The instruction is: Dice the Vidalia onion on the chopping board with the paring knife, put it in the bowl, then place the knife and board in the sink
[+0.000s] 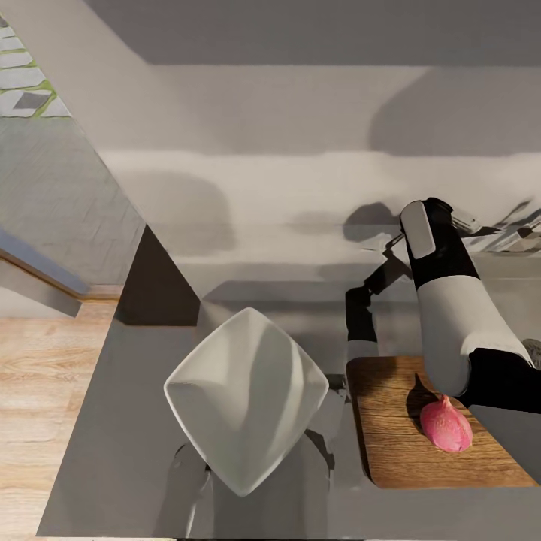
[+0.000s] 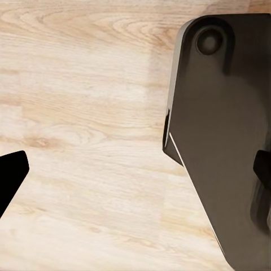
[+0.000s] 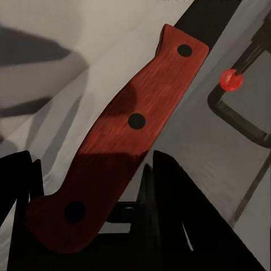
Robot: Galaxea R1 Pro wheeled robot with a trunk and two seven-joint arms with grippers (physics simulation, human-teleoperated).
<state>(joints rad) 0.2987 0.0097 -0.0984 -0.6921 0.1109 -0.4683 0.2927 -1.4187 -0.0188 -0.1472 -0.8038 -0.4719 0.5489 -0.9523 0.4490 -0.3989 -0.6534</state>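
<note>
I see my right end effector point(image 3: 135, 209) clamped on the paring knife point(image 3: 135, 121) by its reddish handle. Below that arm the Vidalia onion point(image 1: 446, 425) rests on the chopping board point(image 1: 398, 451), the bowl point(image 1: 244, 398) beside it on the desk point(image 1: 113, 451). The left end effector is open and empty.

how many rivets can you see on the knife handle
3, in a row along the paring knife handle: one near the blade end, one mid-handle, one at the butt between the right gripper's fingers.
</note>
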